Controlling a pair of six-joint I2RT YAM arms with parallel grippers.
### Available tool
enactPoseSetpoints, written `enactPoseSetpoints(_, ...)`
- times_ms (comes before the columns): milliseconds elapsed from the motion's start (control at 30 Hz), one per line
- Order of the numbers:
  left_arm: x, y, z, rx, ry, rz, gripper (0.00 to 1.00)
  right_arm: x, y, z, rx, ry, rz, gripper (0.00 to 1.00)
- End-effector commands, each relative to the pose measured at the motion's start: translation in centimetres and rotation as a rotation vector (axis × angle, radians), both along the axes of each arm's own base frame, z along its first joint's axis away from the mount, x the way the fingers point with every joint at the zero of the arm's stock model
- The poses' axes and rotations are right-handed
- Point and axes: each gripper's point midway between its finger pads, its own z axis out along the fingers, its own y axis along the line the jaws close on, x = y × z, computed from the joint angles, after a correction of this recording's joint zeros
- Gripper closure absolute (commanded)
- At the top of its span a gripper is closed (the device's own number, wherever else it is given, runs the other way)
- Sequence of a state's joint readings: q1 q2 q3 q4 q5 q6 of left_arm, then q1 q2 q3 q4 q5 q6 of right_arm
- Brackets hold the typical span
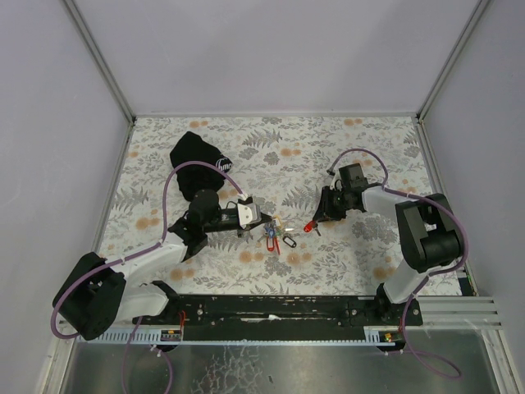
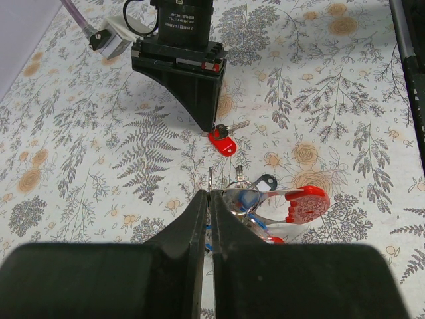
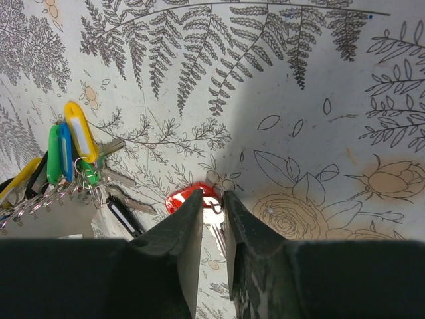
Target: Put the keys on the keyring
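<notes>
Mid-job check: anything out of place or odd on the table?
A small key with a red plastic tag lies apart from the bunch of coloured-tag keys, at the tips of the right gripper. Nothing else looks odd.

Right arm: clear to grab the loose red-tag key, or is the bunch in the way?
Probably yes. The right gripper is down over the red-tag key, fingertips either side of its ring end. The key bunch lies apart to one side, so nothing looks to be in the way.
</notes>
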State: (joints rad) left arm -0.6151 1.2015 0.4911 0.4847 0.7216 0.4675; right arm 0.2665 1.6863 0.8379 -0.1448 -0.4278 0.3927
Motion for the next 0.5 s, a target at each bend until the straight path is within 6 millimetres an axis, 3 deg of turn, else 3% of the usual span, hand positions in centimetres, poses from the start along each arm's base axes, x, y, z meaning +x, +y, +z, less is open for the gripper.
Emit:
enactPoseSetpoints(0, 0.74, -0.41, 1.78, -0.037, -0.052, -0.001, 1.0, 0.86, 0.25, 0.18, 0.014, -0.012, 0.006, 0.75)
enactPoseSetpoints(467, 0.76, -0.49, 1.66, -0.033, -0.044, -0.004, 1.0, 0.52, 0.08, 0.57, 0.01, -0.026, 0.016, 0.9)
